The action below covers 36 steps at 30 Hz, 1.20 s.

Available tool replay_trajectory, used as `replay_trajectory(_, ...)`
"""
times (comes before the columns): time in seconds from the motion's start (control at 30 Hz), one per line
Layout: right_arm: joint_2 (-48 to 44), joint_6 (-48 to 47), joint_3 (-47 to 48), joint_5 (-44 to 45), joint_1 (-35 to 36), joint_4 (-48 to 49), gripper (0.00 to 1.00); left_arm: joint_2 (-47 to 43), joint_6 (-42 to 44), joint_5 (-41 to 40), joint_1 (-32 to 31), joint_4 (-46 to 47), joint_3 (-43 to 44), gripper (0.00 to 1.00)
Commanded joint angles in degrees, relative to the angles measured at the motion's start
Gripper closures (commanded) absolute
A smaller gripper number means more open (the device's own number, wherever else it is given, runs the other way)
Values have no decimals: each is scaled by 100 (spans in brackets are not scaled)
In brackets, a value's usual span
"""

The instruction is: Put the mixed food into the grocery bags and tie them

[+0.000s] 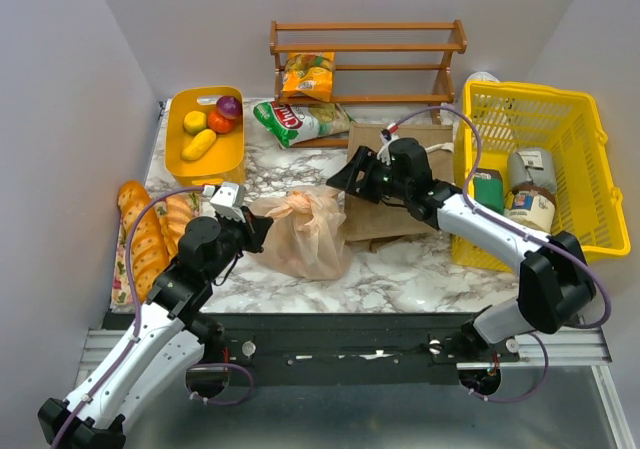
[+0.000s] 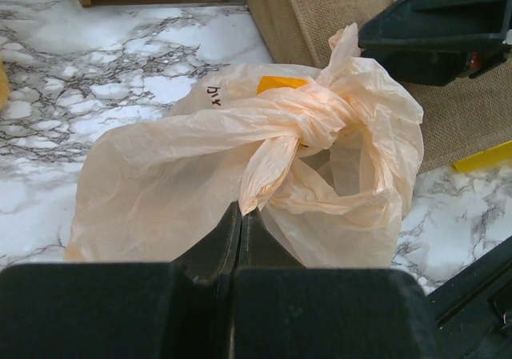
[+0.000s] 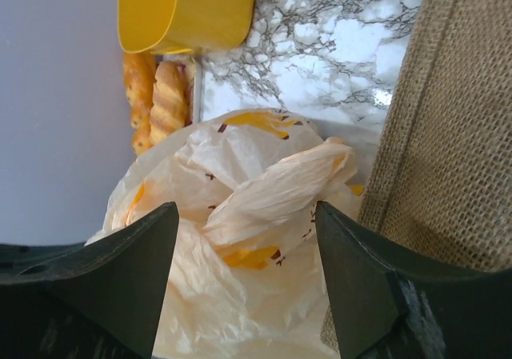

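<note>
The peach-orange plastic bag (image 1: 300,231) stands mid-table with its handles knotted (image 2: 320,115). Something yellow shows through the plastic. My left gripper (image 2: 240,211) is shut on the loose tail of a handle just below the knot; in the top view it sits at the bag's left side (image 1: 262,227). My right gripper (image 3: 244,215) is open and empty, its jaws wide on either side of the bag's other handle end; in the top view it is at the bag's upper right (image 1: 345,181). The tan jute tote (image 1: 395,184) lies behind the bag, under the right arm. A green and white snack packet (image 1: 295,121) lies by the rack.
A wooden rack (image 1: 365,64) at the back holds a yellow packet (image 1: 308,76). A yellow tray (image 1: 185,154) with fruit is at the back left, with bread loaves (image 1: 150,229) at the left edge. A yellow mesh basket (image 1: 575,139) with jars (image 1: 530,189) stands at the right.
</note>
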Motion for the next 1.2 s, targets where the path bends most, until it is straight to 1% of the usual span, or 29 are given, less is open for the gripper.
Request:
replay_trajectory(0.0,311,541,4,474,10,366,22,31,68,175,21,120,39,100)
replay_trajectory(0.17,619,646,-14,773,36,331,23,31,59,210,21,120,30,100)
replay_trajectory(0.23,698,751,-40,730,36,418,25,22,59,210,21,129,39,100)
replay_trajectory(0.3,803,804,-49,642,45,734,30,22,59,219,21,147,30,100)
replay_trajectory(0.33,839,848,-40,528,54,840,35,31,59,228,21,155,21,100)
replay_trajectory(0.37,874,875,-32,492,63,1032,48,39,50,245,21,164,21,100)
replay_trajectory(0.43,918,927,-23,448,63,1174,71,66,42,272,21,217,-5,100)
replay_trajectory(0.47,909,928,-14,457,63,1270,95,83,24,254,21,234,-14,100)
replay_trajectory(0.5,822,919,-5,500,63,1271,99,92,15,237,21,235,-23,100)
replay_trajectory(0.6,559,499,82,807,63,1342,100,75,-2,-140,21,357,21,100)
replay_trajectory(0.63,375,36,152,904,54,1324,100,92,32,-263,21,392,82,100)
replay_trajectory(0.73,-12,-765,425,1457,54,1175,99,329,234,-642,21,524,460,100)
replay_trajectory(0.77,-92,-916,478,1841,45,1140,100,417,296,-703,47,585,548,100)
replay_trajectory(0.87,-242,-1296,505,2073,-130,1087,99,733,314,-861,222,928,637,100)
replay_trajectory(0.97,-330,-1217,216,2205,-542,1095,99,813,-19,-1037,529,1244,321,100)
replay_trajectory(1.0,-347,-1191,119,2284,-648,1104,99,700,-168,-1081,809,1350,198,100)
replay_trajectory(1.03,-365,-1173,-126,2380,-875,1113,99,603,-309,-1204,933,1403,-99,100)
replay_trajectory(1.07,-391,-1182,-241,2625,-965,1148,99,498,-632,-1283,1091,1421,-267,100)
replay_trajectory(1.1,-409,-1216,-356,2732,-1061,1157,99,236,-809,-1353,1380,1360,-425,100)
replay_trajectory(1.17,-418,-1269,-620,2882,-1316,1157,99,-73,-1161,-1407,1663,1246,-874,100)
